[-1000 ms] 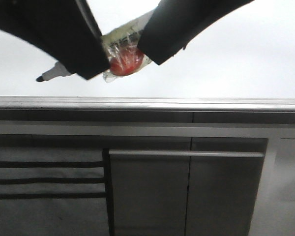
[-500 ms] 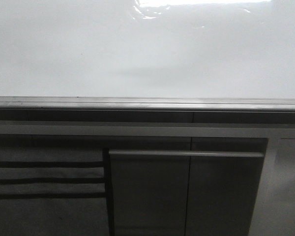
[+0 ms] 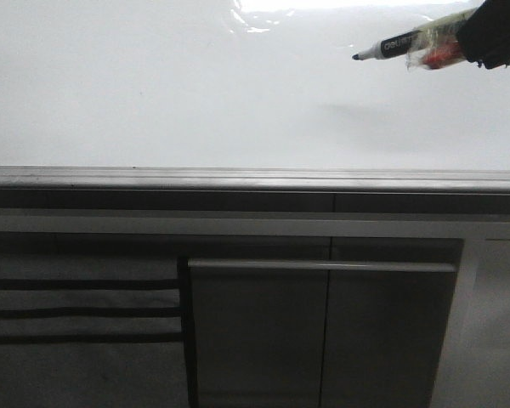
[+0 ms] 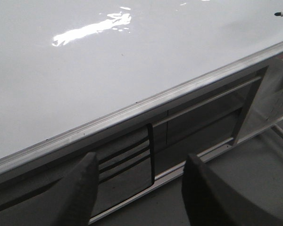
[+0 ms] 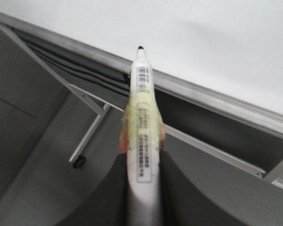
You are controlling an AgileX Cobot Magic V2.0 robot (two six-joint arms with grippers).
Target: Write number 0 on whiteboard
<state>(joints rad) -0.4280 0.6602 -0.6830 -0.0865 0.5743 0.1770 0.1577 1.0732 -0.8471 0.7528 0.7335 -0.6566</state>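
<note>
- Across the upper half of the front view lies the whiteboard [image 3: 153, 93], glossy, with glare near its far side and a grey metal rail [image 3: 255, 179] along its near edge; I can make out no drawn mark on it
- Below the rail stand dark grey cabinet panels [image 3: 323, 331]
- One marker [image 3: 389, 45] is in sight, black tip uncapped, tape and something red wrapped round its barrel
- Two grippers: the right gripper [image 5: 144, 160] reaches in from the right of the front view, clamped on the marker, tip held over the board; whether it touches I cannot tell
- The left gripper [image 4: 139, 188] hangs off the board's edge above the cabinet, fingers [image 4: 80, 188] part open, holding nothing
</note>
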